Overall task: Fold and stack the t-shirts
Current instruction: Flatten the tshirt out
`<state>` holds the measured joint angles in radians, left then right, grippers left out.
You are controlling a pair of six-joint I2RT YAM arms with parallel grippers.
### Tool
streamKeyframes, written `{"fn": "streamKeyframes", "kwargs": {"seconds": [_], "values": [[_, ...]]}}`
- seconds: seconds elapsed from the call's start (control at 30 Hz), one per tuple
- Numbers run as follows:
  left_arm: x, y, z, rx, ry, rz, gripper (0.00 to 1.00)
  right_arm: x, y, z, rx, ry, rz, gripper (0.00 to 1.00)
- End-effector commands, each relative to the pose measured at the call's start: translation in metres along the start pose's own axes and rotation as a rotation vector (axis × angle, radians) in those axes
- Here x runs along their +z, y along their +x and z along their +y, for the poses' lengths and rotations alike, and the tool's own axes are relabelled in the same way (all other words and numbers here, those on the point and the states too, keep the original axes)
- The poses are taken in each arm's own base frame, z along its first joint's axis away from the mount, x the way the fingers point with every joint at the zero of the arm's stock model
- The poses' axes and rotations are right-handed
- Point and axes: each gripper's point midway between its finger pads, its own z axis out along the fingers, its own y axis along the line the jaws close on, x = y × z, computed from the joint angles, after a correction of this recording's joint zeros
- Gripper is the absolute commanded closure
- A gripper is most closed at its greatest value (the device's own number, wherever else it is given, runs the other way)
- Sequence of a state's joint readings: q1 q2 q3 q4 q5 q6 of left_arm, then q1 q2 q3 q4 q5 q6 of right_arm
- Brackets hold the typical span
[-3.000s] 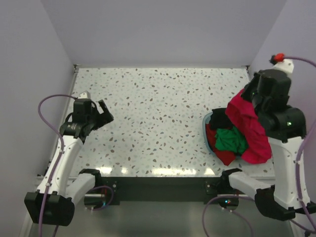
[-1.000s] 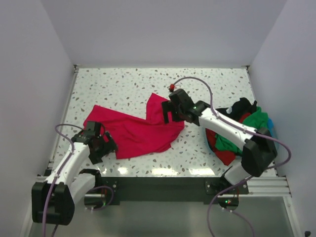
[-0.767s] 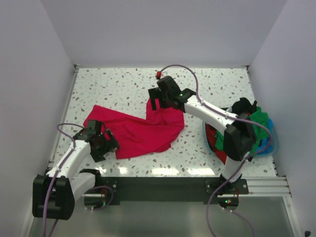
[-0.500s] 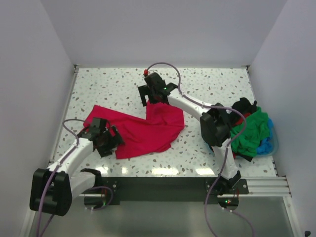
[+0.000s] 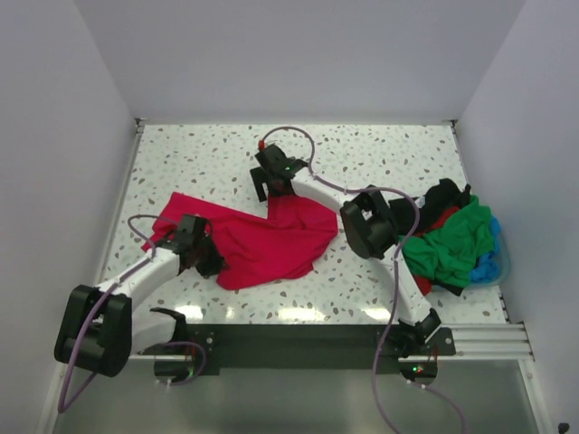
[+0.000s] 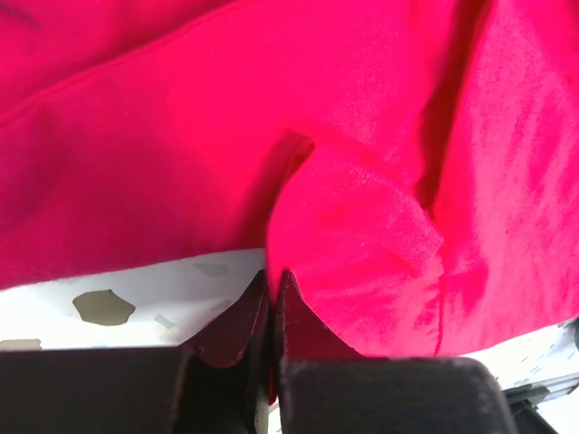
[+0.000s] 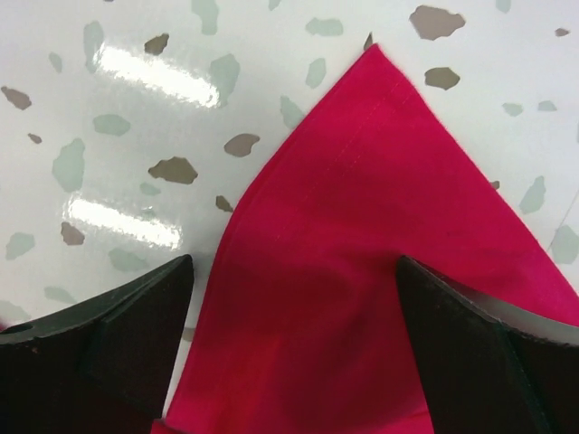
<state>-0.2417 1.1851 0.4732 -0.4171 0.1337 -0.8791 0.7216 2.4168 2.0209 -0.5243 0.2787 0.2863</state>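
Well, left gripper (image 6: 271, 282): pinched shut on crimson shirt (image 5: 262, 242) hem
right gripper (image 7: 294, 267): wide, over shirt's far corner

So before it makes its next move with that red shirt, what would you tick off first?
1. Left claw shut on the near edge of the crimson t-shirt: ok.
2. Right claw lined up with the shirt's far corner: ok, the corner lies between its open jaws.
3. Right claw gripping that corner: not ok, not yet closed.
4. Shirt lying flat on the table: not ok, it is creased and bunched.
5. The other t-shirts out of the way, heaped at the basket on the right: ok.
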Motion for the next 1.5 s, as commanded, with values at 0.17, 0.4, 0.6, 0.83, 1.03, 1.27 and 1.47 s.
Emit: {"fn": "streamKeyframes", "kwargs": {"seconds": [0.17, 0.4, 0.6, 0.83, 1.03, 1.27, 1.47], "values": [[-0.015, 0.017, 0.034, 0.038, -0.128, 0.011, 1.0, 0.019, 0.004, -0.023, 0.012, 0.15, -0.026, 0.34], [-0.073, -0.015, -0.011, 0.105, -0.002, -0.11, 1.0, -0.025, 0.005, -0.085, 0.133, 0.354, -0.042, 1.0], [-0.157, -0.05, -0.089, 0.186, 0.271, -0.256, 1.0, -0.162, -0.065, -0.137, 0.204, 0.476, -0.288, 1.0], [-0.283, -0.087, -0.163, 0.253, 0.533, -0.483, 1.0, -0.324, -0.096, -0.188, 0.312, 0.539, -0.473, 1.0], [-0.387, -0.1, -0.219, 0.325, 0.745, -0.599, 1.0, -0.448, -0.106, -0.222, 0.39, 0.496, -0.647, 1.0], [-0.463, -0.119, -0.249, 0.329, 0.839, -0.726, 1.0, -0.563, -0.105, -0.259, 0.475, 0.485, -0.831, 1.0], [-0.402, -0.155, -0.269, 0.279, 0.724, -0.644, 1.0, -0.563, -0.102, -0.264, 0.45, 0.521, -0.83, 1.0]]}}
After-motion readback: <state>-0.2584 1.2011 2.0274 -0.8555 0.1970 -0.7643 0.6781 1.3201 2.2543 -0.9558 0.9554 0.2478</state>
